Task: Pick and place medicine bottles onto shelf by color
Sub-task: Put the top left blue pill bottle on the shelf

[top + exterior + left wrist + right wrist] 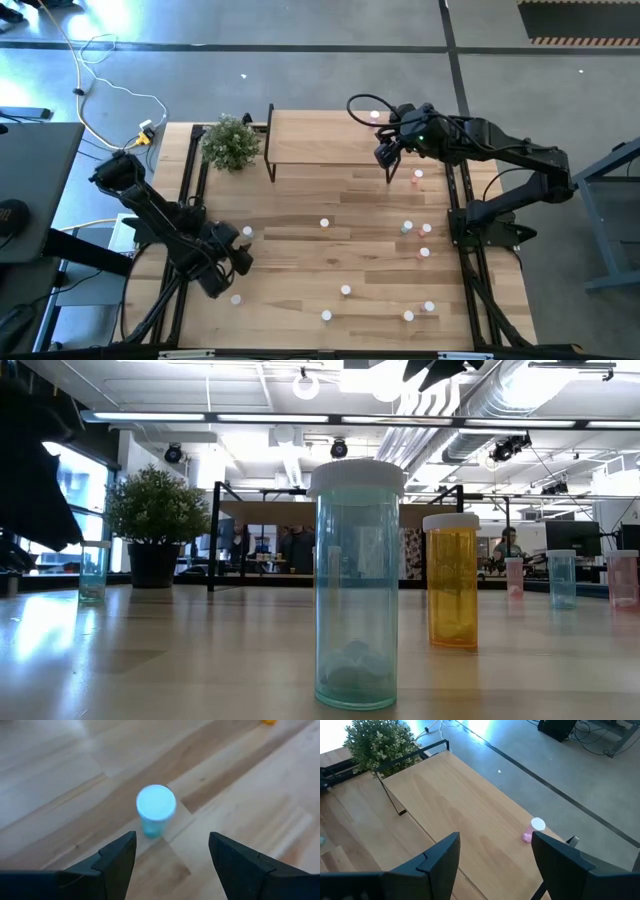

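Left wrist view puts your spread left gripper (172,862) above a green bottle (155,810), so lower and pinch; the right gripper (495,865) hangs spread over the shelf (450,805).

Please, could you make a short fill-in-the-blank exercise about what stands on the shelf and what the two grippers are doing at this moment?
1. The only bottle on the shelf has a ____ body.
2. The left gripper hangs with open fingers above a pale green bottle that stands ____.
3. The right gripper is over the shelf, and its fingers hold ____.
4. The potted plant stands at the shelf's ____ end in the high view.

Missing words: pink; upright; nothing; left
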